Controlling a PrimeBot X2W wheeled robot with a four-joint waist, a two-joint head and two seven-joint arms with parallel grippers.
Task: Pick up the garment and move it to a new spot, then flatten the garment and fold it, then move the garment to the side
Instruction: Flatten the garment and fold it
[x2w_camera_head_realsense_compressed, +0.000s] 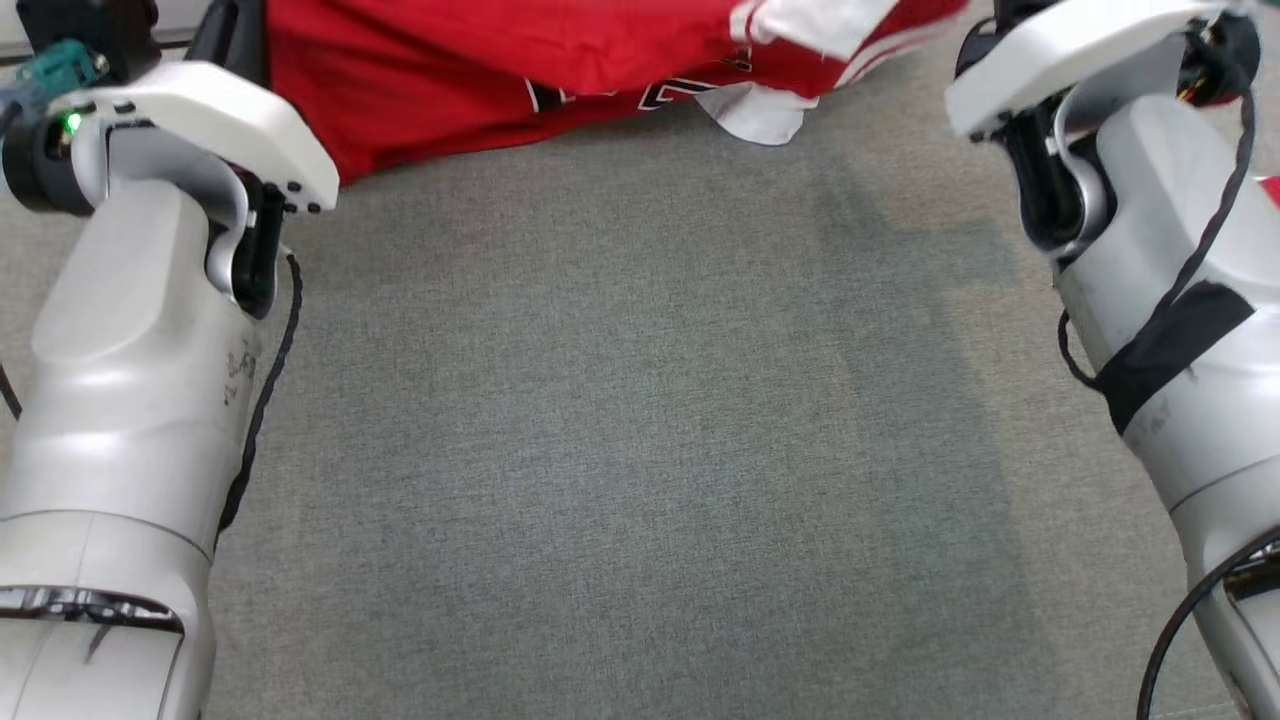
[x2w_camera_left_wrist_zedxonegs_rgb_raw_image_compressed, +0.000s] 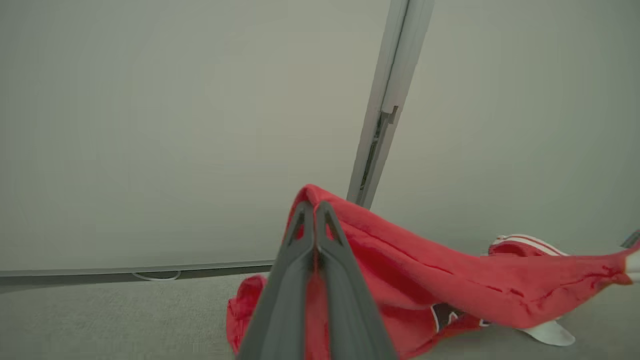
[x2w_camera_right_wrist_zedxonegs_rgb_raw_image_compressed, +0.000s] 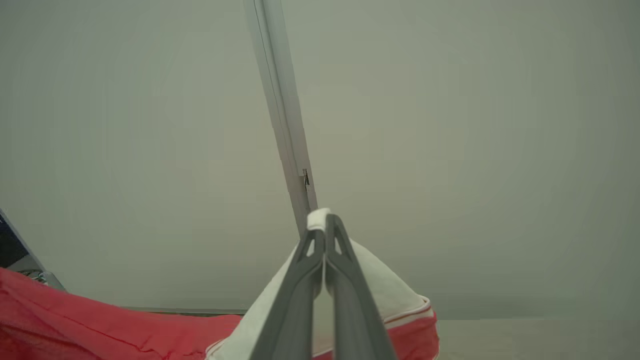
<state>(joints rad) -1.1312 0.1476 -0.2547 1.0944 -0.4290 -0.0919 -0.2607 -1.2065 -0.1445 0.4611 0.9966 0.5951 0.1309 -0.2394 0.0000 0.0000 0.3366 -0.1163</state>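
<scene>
A red jersey (x2w_camera_head_realsense_compressed: 480, 70) with white trim stretches left to right across the far side of the grey carpet (x2w_camera_head_realsense_compressed: 640, 450), its lower part seemingly resting there. The left gripper (x2w_camera_left_wrist_zedxonegs_rgb_raw_image_compressed: 315, 207) is clamped on a red edge. The right gripper (x2w_camera_right_wrist_zedxonegs_rgb_raw_image_compressed: 325, 220) is clamped on white fabric, possibly a sleeve. Each arm holds its own end.

red/wht garment (x2w_camera_head_realsense_compressed: 480, 70), lifted, stretched sideways, sagging

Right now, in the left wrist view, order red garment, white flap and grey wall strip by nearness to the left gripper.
1. red garment: clamped in the left gripper.
2. white flap: on the carpet, lower right.
3. grey wall strip: upright, far behind.
</scene>
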